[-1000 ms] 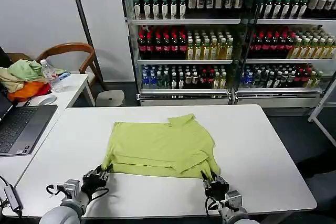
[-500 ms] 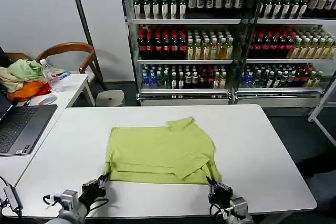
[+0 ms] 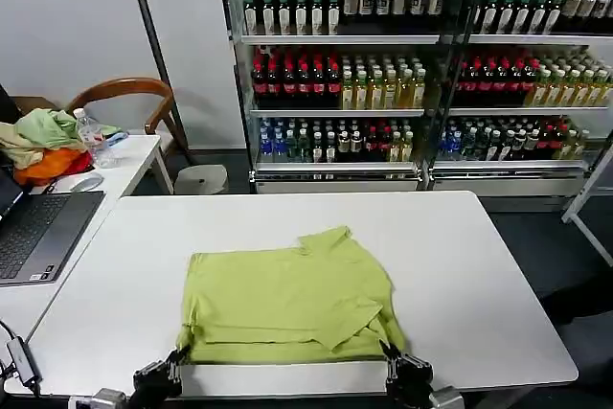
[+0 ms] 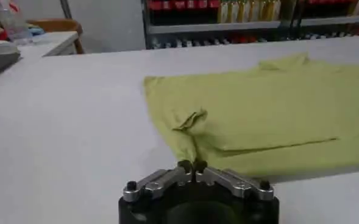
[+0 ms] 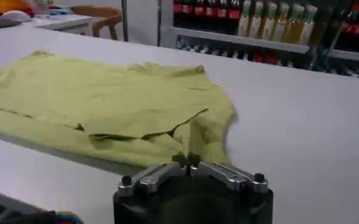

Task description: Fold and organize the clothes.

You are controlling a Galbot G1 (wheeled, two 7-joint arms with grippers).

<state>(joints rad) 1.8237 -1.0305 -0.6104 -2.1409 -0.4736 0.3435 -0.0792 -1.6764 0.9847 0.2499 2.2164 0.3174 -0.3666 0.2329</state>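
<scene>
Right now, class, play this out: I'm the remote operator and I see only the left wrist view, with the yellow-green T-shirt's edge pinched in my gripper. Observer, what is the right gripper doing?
Observer: The right gripper is shut on the near right corner of the T-shirt, mirroring your left gripper.
Operator: How close is the hem to the table edge?
Observer: In the head view it lies just inside the near edge of the table.
Operator: Anything untidy on the right?
Observer: A loose flap lies folded over the top layer by that corner.
</scene>
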